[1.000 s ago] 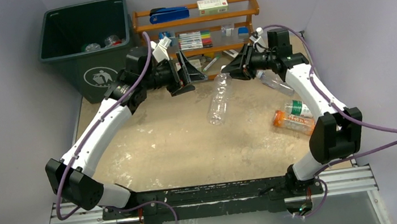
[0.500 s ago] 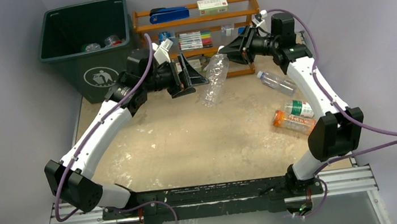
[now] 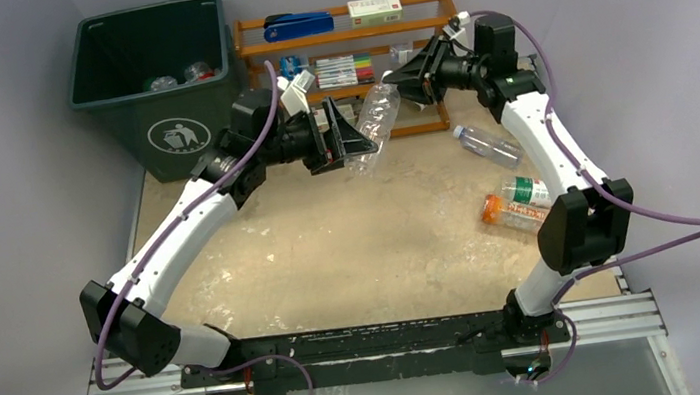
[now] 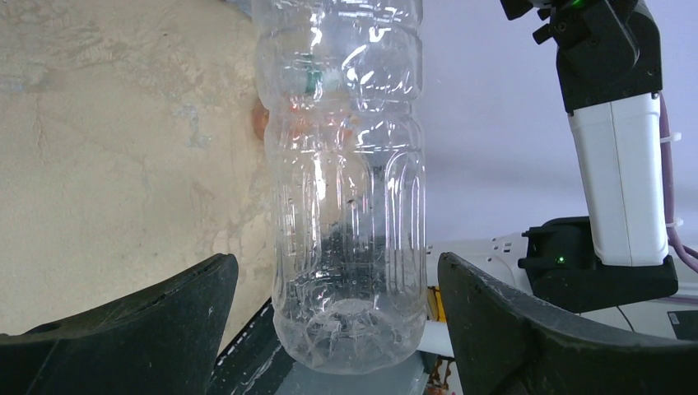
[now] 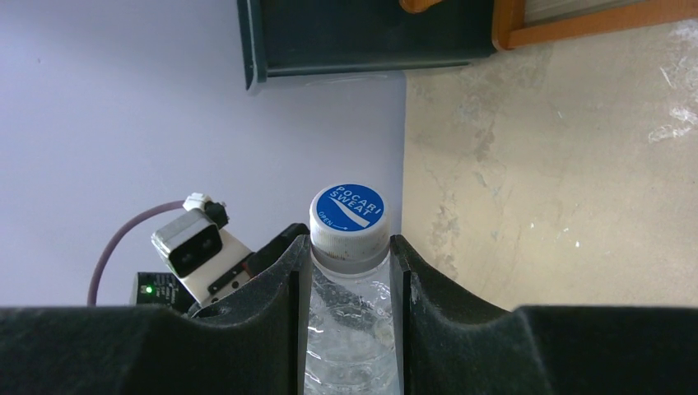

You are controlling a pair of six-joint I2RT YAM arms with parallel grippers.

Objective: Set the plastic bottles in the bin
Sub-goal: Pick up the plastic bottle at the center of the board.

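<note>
**A:** What is in front of you, biggest first?

**B:** You have the sandy table, with the dark green bin at its far left corner and the wooden rack just to the bin's right along the back wall.

**A:** And your two arms?

**B:** Both reach towards the back and meet in front of the rack. Your right gripper is clamped on the neck of a clear bottle, just under its white cap. Your left gripper stands wide apart. The bottle's bottom end hangs between its fingers, and the left wrist view shows a gap on each side, so it is not touching.

**A:** So that bottle is off the table?

**B:** Yes, it is in the air, tilted, cap end to the right, and well right of the bin.

**A:** The other bottles?

**B:** Three lie on the right side of the table: a clear one, a green-labelled one and an orange one right beside it. At least two more bottles lie in the bottom of the bin.
</note>
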